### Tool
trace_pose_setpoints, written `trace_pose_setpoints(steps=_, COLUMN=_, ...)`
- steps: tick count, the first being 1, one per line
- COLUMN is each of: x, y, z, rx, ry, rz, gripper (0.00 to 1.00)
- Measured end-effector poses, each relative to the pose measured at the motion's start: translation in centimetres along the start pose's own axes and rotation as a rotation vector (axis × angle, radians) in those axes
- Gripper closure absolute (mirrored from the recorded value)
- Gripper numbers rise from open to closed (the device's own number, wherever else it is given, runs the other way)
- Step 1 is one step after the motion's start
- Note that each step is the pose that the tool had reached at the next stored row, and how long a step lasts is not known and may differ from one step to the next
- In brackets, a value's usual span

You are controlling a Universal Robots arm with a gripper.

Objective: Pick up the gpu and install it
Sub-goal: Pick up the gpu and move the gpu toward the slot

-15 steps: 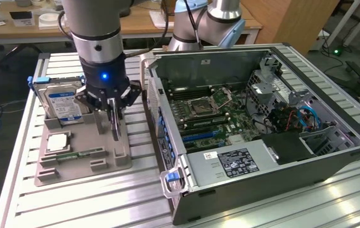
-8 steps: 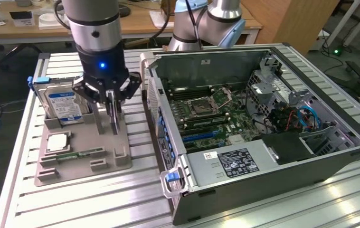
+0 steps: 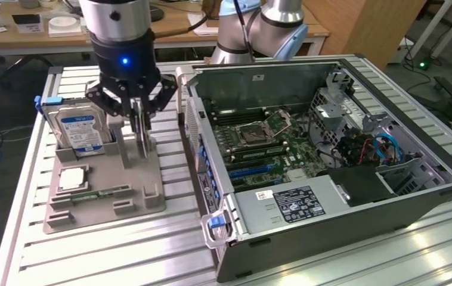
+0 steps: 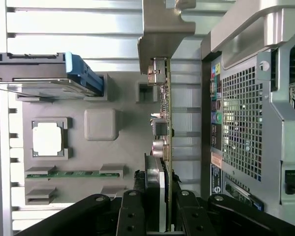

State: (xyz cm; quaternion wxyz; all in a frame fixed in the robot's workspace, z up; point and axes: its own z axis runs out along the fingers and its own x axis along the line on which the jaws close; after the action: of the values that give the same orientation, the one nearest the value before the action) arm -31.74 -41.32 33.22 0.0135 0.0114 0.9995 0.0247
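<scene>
The gpu (image 3: 142,138) stands on edge as a thin dark card over the grey parts holder (image 3: 135,204), beside the open computer case (image 3: 437,182). My gripper (image 3: 138,117) comes down from above and is shut on its upper edge. In the wrist view the gpu (image 4: 165,123) shows edge-on, green board and small components facing the holder (image 4: 101,125), its silvery bracket (image 4: 163,29) at the far end. The black fingers (image 4: 132,211) press both faces of the card. Whether the card still touches the holder I cannot tell.
A silver hard drive (image 3: 81,131) with a blue-white label stands in the holder at the exterior view's left. A processor (image 3: 73,177) and a green memory stick (image 3: 99,193) lie in front. The case's motherboard (image 3: 266,140) is exposed; its rear panel (image 4: 246,123) is close to the card.
</scene>
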Motion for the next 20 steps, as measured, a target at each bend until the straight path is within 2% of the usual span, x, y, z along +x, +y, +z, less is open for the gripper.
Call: trace_pose_setpoints(steps=20, x=-0.2, y=0.30, z=-5.93, rx=0.0000, ry=0.0000, rz=0.000, gripper=0.72)
